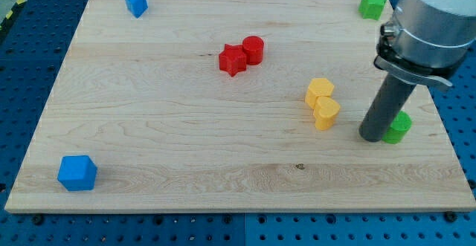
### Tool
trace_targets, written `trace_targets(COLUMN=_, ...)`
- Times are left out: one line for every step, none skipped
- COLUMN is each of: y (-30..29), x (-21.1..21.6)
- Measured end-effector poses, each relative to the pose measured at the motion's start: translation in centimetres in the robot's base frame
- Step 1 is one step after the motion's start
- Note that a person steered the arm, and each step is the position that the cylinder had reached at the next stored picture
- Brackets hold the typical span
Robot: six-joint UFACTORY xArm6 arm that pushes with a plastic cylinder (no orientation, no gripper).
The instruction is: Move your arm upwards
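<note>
Where the wooden board point(149, 127) nears its right edge, my tip point(372, 137) rests on the wood. It is a plain dark rod (no jaws to open or shut) and it holds nothing. A green block point(399, 128) sits just right of the tip, touching the rod or almost. Two yellow blocks point(322, 103) sit together a little to the left of the tip. Farther left, a red star point(233, 59) touches a red cylinder point(253, 50). Another green block point(372, 5) is at the far right corner. One blue block point(135, 3) is far left, and a blue cube point(77, 172) is near left.
</note>
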State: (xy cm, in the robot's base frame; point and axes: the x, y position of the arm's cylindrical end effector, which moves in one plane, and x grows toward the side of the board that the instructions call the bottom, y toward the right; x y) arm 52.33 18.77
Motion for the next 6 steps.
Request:
trace_targets(y=-0.5, x=-0.1)
trace_targets(y=-1.0, x=-3.6)
trace_targets(y=-0.8, x=-8.1)
trace_targets(y=0.3, x=-13.7)
trace_targets(y=0.4, x=-18.1)
trace_targets(y=0.4, x=-24.0)
